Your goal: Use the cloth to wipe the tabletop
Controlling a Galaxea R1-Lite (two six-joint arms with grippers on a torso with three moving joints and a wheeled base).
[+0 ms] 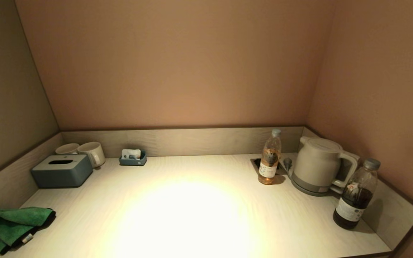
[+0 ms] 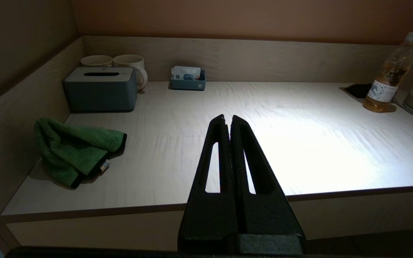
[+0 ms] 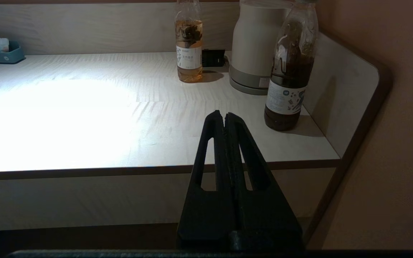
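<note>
A crumpled green cloth [image 1: 13, 225] lies on the pale wooden tabletop [image 1: 192, 208] at its front left corner, against the left side panel; it also shows in the left wrist view [image 2: 74, 150]. My left gripper [image 2: 227, 117] is shut and empty, held in front of the table's front edge, to the right of the cloth. My right gripper [image 3: 222, 114] is shut and empty, in front of the table's front edge near the right end. Neither gripper shows in the head view.
A grey tissue box [image 1: 62, 171], two mugs [image 1: 91, 153] and a small blue tray [image 1: 133, 158] stand at the back left. A bottle of amber drink [image 1: 270, 157], a white kettle [image 1: 317, 165] and a dark bottle [image 1: 355, 195] stand at the right. Walls enclose three sides.
</note>
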